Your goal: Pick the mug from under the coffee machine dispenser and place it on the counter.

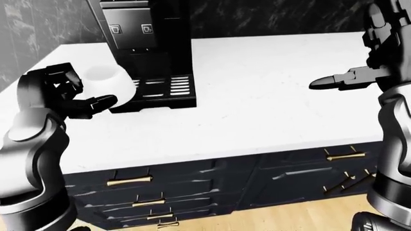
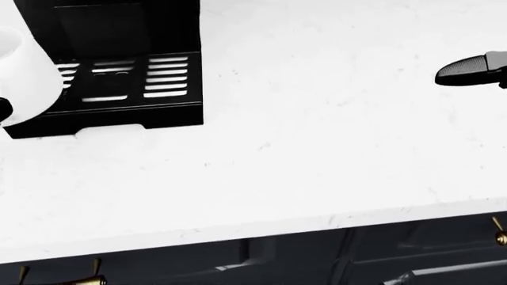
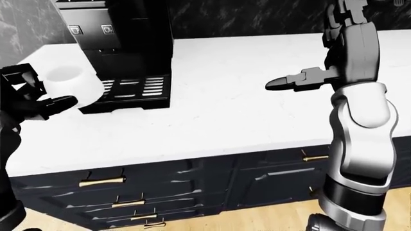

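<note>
The white mug [image 1: 110, 81] is at the left edge of the black coffee machine [image 1: 149, 38], over the left end of its slotted drip tray [image 1: 172, 88]. My left hand [image 1: 86, 96] grips the mug from the left, with one finger under its lower side and the others hidden behind it. In the head view the mug [image 2: 24, 77] sits at the left border. My right hand [image 1: 337, 82] hovers open over the right part of the white counter [image 1: 270, 110], fingers pointing left and holding nothing.
A dark marble wall [image 1: 276, 14] runs behind the counter. Dark drawers with brass handles [image 1: 128, 181] lie below the counter's near edge, with wood floor [image 1: 289, 216] beneath. The counter's left edge is just beside my left arm.
</note>
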Robot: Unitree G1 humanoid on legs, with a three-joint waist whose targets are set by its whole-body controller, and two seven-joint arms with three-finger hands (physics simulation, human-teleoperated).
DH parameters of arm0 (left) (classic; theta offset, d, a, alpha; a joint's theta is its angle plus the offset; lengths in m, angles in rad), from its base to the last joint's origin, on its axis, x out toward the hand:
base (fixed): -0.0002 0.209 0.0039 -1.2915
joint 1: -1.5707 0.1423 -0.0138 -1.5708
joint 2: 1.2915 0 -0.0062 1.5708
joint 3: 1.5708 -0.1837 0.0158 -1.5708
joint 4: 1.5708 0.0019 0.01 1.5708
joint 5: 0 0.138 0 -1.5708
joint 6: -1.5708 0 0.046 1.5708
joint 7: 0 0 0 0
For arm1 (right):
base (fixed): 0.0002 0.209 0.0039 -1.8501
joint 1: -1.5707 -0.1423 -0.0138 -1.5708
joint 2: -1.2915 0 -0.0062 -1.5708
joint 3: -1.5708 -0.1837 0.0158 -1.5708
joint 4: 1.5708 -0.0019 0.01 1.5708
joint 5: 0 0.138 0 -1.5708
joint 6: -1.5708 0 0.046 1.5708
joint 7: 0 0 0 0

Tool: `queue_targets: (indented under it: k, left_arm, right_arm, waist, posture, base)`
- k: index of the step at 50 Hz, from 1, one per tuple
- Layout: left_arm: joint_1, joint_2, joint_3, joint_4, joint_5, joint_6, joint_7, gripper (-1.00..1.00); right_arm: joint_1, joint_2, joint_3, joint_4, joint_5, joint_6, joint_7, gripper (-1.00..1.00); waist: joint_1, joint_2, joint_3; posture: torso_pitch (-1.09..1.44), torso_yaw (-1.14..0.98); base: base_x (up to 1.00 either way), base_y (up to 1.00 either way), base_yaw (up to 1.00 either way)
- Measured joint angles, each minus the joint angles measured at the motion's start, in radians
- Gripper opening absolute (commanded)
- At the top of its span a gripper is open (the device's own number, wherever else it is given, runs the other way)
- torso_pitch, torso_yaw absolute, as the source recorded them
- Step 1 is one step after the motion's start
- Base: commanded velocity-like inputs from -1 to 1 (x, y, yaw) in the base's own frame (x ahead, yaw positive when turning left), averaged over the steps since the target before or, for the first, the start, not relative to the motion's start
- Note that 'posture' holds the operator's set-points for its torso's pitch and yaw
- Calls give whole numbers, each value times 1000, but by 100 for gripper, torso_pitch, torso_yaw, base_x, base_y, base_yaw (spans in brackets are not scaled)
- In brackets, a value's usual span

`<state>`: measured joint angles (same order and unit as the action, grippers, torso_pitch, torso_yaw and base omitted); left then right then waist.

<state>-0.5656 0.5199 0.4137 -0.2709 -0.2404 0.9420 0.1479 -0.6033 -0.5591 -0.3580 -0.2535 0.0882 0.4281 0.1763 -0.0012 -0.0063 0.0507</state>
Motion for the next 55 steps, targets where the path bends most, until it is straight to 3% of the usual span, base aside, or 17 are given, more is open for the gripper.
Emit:
queue_targets:
  k: [15, 31, 55]
  left_arm:
    - [61, 70, 65, 127, -13, -153, -2, -100]
    - [108, 92, 84, 272, 4, -293, 1, -100]
    - [112, 170, 121, 353, -21, -369, 0, -100]
  right_arm:
    - [3, 3, 1, 10, -8, -9, 1, 100]
    - [1, 0, -1, 15, -8, -11, 1, 100]
    - [-1, -1, 1, 7, -10, -3, 2, 100]
  waist:
    - [-1, 5, -2]
    - [-3, 8, -3]
    - [-5, 14, -1]
  posture:
    - [0, 0]
    - [0, 0]
    - [0, 0]
  base:
    - [0, 0, 0]
    - [0, 0, 0]
    - [0, 0, 0]
